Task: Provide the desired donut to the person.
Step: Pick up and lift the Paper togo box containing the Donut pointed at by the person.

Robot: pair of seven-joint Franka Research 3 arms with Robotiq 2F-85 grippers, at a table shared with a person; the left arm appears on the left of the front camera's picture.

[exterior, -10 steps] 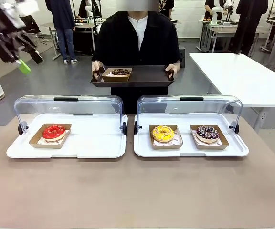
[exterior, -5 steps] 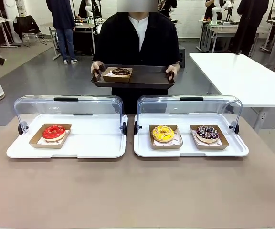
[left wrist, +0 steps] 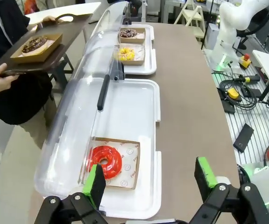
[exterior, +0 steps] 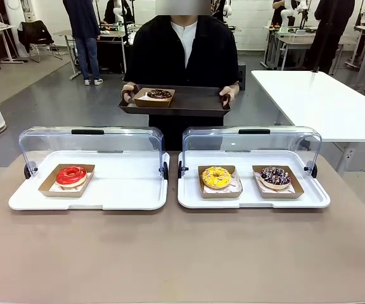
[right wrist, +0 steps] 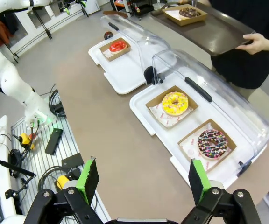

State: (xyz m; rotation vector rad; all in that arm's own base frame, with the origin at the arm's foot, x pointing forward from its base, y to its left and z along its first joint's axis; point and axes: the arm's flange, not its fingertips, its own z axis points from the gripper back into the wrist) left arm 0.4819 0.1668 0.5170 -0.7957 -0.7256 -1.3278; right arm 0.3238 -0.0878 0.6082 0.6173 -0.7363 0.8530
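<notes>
front view: the person point(exterior: 182, 57) stood at the far side of the surface point(exterior: 182, 253), holding the dark tray point(exterior: 195, 101) in both hands. one chocolate donut point(exterior: 160, 94) in a card box sat toward that tray's robot-left end. on the robot's side of the dark tray you had two lid-up cases. the left case point(exterior: 125, 190) held one red donut point(exterior: 71, 175), out past the tray's left end. the right case point(exterior: 252, 199) held one yellow donut point(exterior: 217, 177) roughly in line with the tray's right end, and one sprinkled donut point(exterior: 275, 177) beyond that end. that made four donuts, three of them in the cases. nothing showed you which one was wanted.

left wrist view: the left gripper point(left wrist: 150, 176) hung with its jaws spread wide and empty. the red donut point(left wrist: 105, 161) lay just ahead, close by one finger, the nearest of the three. the dark tray point(left wrist: 74, 28) was well beyond it.

right wrist view: the right gripper point(right wrist: 143, 181) was likewise spread, holding nothing. the yellow donut point(right wrist: 175, 103) lay ahead of it, with the sprinkled donut point(right wrist: 212, 143) just beside, farther from the dark tray point(right wrist: 214, 32).

i judged a red pick to be the left arm's reach and the other two the right arm's. the donuts were round, with no long axis. the box edges ran square with the cases.
</notes>
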